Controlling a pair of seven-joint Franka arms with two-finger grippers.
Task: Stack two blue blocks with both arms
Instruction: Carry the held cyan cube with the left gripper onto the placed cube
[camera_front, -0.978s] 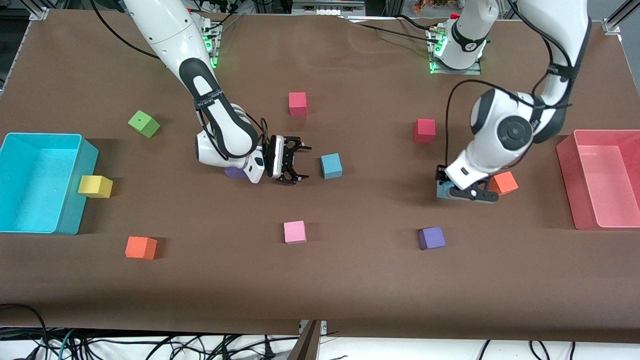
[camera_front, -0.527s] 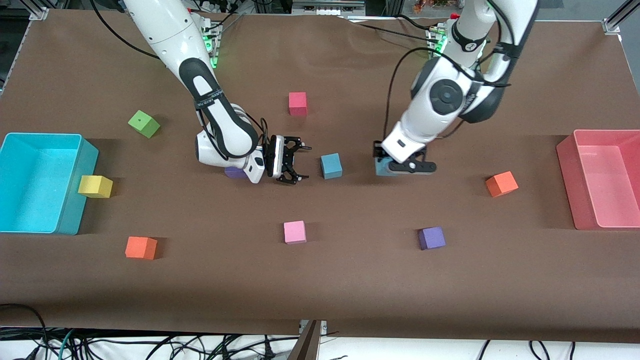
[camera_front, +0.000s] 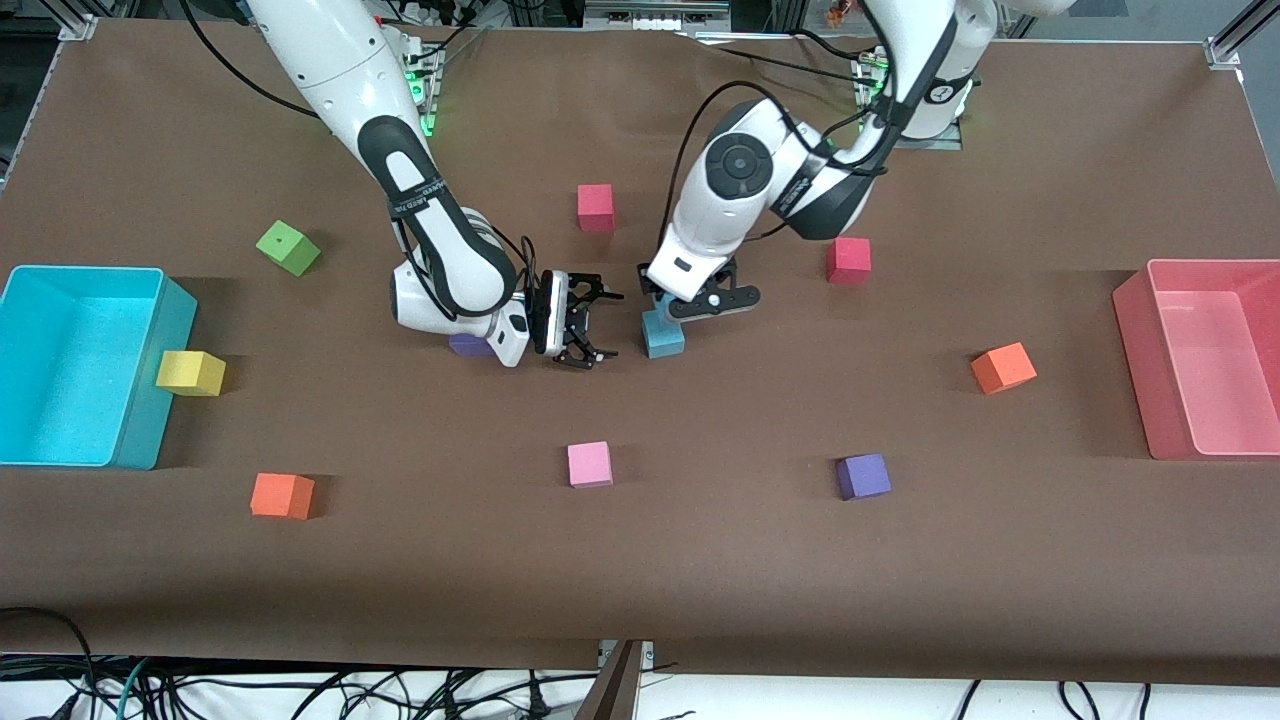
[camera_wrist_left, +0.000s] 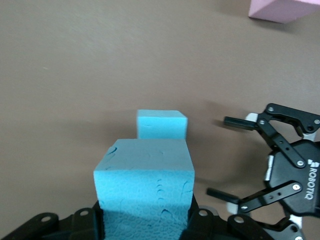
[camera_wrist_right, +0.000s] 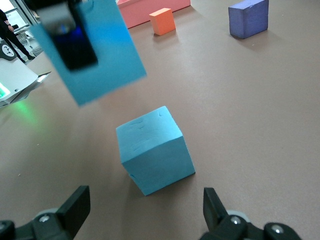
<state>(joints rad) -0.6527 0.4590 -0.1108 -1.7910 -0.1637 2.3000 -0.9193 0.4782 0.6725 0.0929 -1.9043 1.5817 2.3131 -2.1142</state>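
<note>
One blue block rests on the table near the middle; it also shows in the left wrist view and the right wrist view. My left gripper is shut on the second blue block, which hangs slightly tilted just above the resting one, a little toward the left arm's end. That held block appears overhead in the right wrist view. My right gripper stands open beside the resting block, toward the right arm's end, fingers pointing at it with nothing between them.
A purple cube lies under the right wrist. Pink, purple, orange and red cubes lie around. A cyan bin and a pink bin stand at the table's ends.
The left arm has carried its blue block from beside the orange cube across the table to just over the middle blue block. The right arm has not moved.
</note>
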